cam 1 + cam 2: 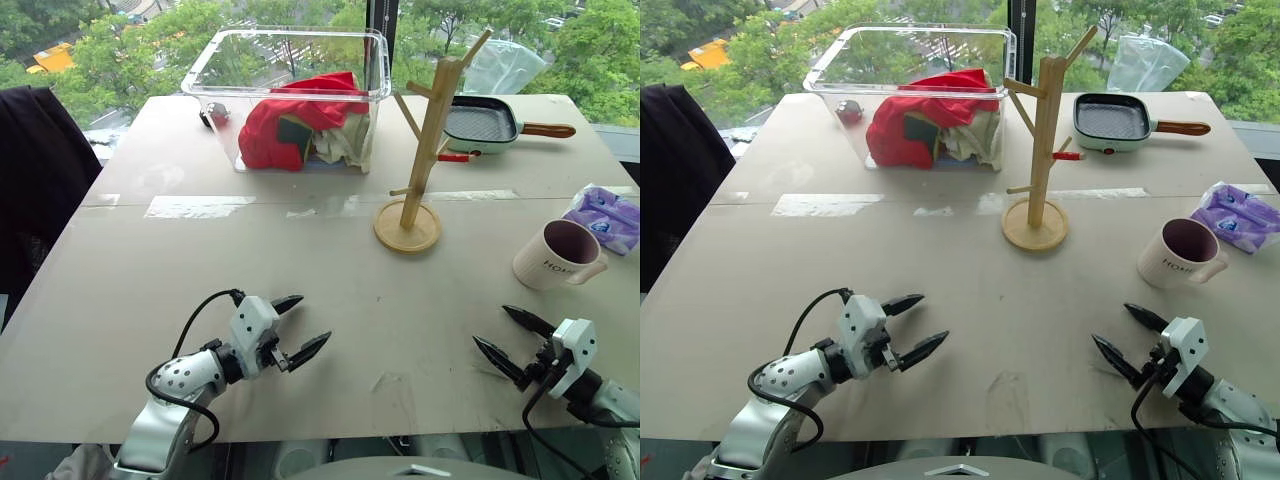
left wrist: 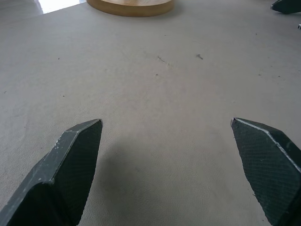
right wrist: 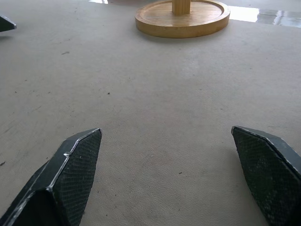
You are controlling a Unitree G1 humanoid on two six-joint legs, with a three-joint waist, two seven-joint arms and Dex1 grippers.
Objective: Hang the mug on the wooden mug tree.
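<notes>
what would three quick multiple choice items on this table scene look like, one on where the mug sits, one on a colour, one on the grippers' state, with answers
1. Where is the mug?
A. hung on a peg
B. on the table, on the right of the wooden mug tree
C. in the clear bin

2. What colour is the mug's inside?
A. dark maroon
B. bright green
C. yellow

3. How are the left gripper and right gripper?
A. both shut on the mug
B. one holds the frying pan
C. both open and empty

Answers: 1 B, it stands on the tabletop by the purple packet. 2 A, the rim shows maroon. 3 C, fingers spread over bare table.
</notes>
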